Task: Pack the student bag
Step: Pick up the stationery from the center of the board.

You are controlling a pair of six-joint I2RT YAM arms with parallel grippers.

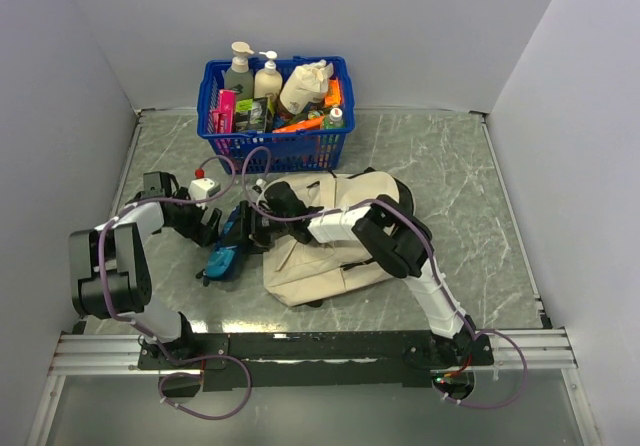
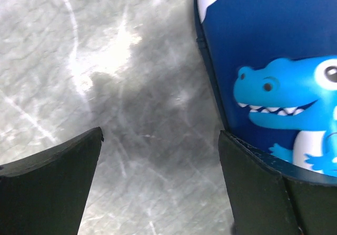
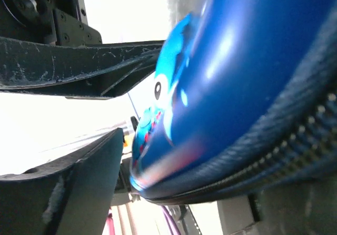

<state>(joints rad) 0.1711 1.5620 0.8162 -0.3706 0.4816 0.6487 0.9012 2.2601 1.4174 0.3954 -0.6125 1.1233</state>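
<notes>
The beige student bag (image 1: 335, 251) lies flat in the middle of the table, with my right arm stretched across it. A small blue crocodile-print pencil case (image 1: 226, 250) lies tilted just left of the bag. My right gripper (image 1: 258, 226) is closing on the case's upper end; in the right wrist view the case (image 3: 237, 77) fills the space beside the one visible finger (image 3: 79, 193). My left gripper (image 1: 209, 228) is open and empty beside the case. In the left wrist view (image 2: 160, 135) only bare table shows between its fingers, and the case (image 2: 274, 45) lies against the right finger.
A blue plastic basket (image 1: 280, 151) stands at the back behind the bag, full of bottles and packets. A small white piece with a red plug is part of the left wrist. Grey walls close in the table on the left, back and right.
</notes>
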